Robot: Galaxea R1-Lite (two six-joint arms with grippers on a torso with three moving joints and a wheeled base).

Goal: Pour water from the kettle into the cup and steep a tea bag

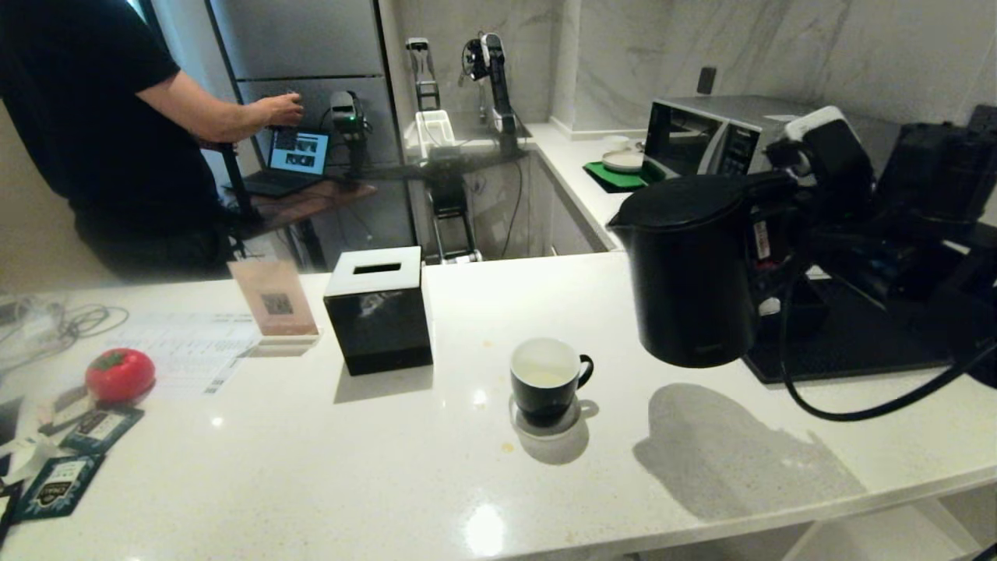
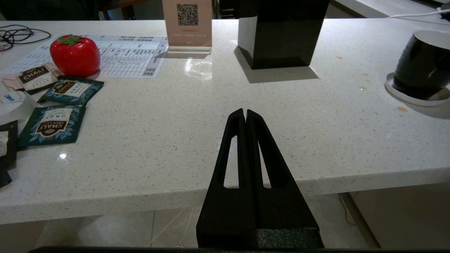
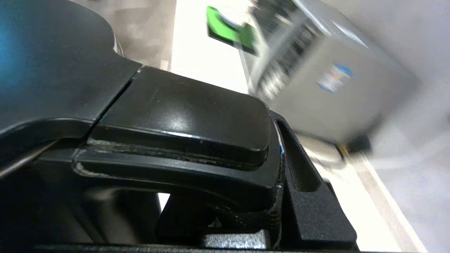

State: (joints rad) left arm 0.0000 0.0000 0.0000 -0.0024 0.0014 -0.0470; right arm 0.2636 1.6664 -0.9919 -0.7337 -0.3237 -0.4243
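A pale speckled worktop fills the lower half of the head view, with marble walls and a microwave behind it at the upper right. The kettle hangs in the air right of centre, clear of the worktop and casting a shadow below it. The right hand is clamped on its handle; in the right wrist view one finger presses against the handle's side. The cup stands on a white coaster just left of and below the kettle, with a pale pool of water inside. A black tissue box sits left of the cup. At the far left lie a red tomato-shaped thing and teal sachets. The left hand is closed and empty, at the bottom centre of the left wrist view, by the worktop's near edge. A person stands at the upper left by a laptop.
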